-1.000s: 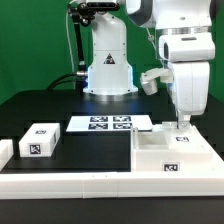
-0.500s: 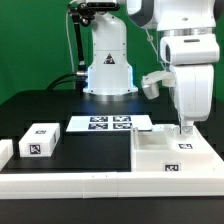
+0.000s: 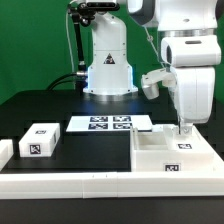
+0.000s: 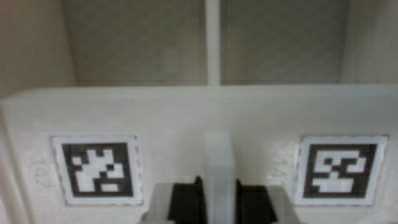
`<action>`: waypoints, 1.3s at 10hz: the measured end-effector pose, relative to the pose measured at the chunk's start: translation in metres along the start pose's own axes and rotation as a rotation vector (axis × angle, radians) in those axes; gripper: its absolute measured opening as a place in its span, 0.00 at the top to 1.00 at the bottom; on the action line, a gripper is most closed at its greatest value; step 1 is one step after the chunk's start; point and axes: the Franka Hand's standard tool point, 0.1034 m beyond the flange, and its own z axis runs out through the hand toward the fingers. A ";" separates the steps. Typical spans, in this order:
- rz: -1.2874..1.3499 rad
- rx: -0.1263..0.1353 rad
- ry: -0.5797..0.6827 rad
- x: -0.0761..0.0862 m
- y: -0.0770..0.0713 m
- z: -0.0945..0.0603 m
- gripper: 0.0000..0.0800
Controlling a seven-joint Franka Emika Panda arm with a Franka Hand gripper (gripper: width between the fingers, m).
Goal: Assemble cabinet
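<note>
Two open compartments, split by a divider, show in the cabinet point(image 3: 150, 163) at the exterior view's right. The gripper point(image 3: 182, 128) hangs at its tagged right side, fingers point(image 4: 178, 205) narrowly apart astride a white rib; whether they grip it is unclear. A drawer block point(image 3: 40, 140) lies well apart.

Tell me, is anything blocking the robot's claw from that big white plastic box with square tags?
Nothing visible: the gripper sits right at the large white plastic box, its fingers either side of a wall.
</note>
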 end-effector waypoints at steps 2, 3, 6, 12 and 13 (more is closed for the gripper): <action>0.000 -0.005 -0.001 -0.001 0.001 -0.003 0.78; -0.001 -0.023 -0.002 -0.001 0.004 -0.014 0.60; 0.008 -0.048 -0.008 -0.003 -0.018 -0.033 0.23; 0.020 -0.045 -0.006 -0.004 -0.026 -0.029 0.19; 0.024 -0.063 0.006 -0.002 -0.034 -0.027 0.19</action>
